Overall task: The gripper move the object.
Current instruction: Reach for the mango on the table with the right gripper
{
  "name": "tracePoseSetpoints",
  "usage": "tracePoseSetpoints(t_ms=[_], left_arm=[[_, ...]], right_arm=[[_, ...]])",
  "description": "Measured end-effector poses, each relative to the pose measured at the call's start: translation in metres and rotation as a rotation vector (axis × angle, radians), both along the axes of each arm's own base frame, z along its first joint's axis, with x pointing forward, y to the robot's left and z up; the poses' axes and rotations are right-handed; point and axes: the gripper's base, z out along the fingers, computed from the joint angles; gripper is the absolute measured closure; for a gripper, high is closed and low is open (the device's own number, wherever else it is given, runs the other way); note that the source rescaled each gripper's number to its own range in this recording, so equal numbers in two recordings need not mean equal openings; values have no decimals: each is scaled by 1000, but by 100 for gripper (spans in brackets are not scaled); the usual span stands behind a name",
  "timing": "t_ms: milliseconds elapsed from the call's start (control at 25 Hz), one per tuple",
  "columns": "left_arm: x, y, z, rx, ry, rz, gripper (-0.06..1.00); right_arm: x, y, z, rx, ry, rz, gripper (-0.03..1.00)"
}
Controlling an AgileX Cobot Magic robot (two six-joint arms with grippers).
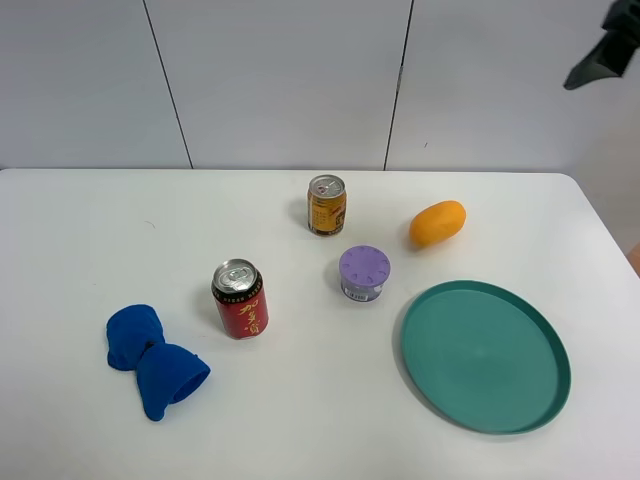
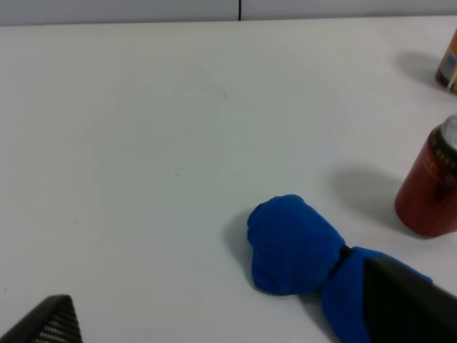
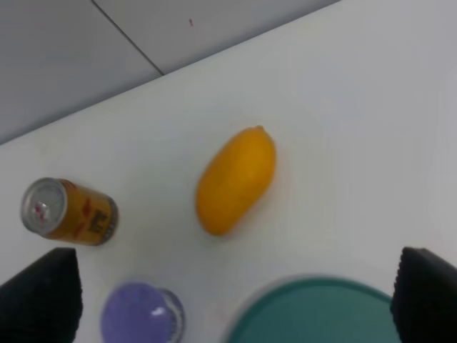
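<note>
Fruit [image 1: 437,223]: free on tabletop [image 1: 80,230], room all round, short of plate [image 1: 540,340] rim.
Right gripper [image 3: 235,296]: wide open, empty, tips cropped.
Left gripper [image 2: 225,314]: wide open, empty.

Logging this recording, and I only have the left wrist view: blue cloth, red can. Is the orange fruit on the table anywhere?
Observer: Yes. The orange fruit lies on its side toward the far right of the table, with nothing touching it.
Operator: Is the right gripper near it?
Observer: No. The right gripper is open, well above the fruit, and holds nothing.
Operator: What sits closest on the near side?
Observer: An empty teal plate lies just in front of the fruit, not touching it.
</note>
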Motion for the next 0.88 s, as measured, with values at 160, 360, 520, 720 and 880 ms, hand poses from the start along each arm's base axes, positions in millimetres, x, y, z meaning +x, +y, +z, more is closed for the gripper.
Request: tracePoseSetpoints(t_ms=[160,360,520,720,880], left_arm=[[0,0,0,0,0,0,-6],[0,0,0,2,0,1,-6],[0,0,0,1,0,1,-6],[0,0,0,1,0,1,-6],[0,0,0,1,0,1,-6]], right_arm=[[54,10,-15,176,53,-43,17],[96,17,-54,343,152,-124,17],[115,16,-86,356,232,-169,17],[130,13,-125,303,327,-203,17],[142,12,-163,279,413,-218,17]])
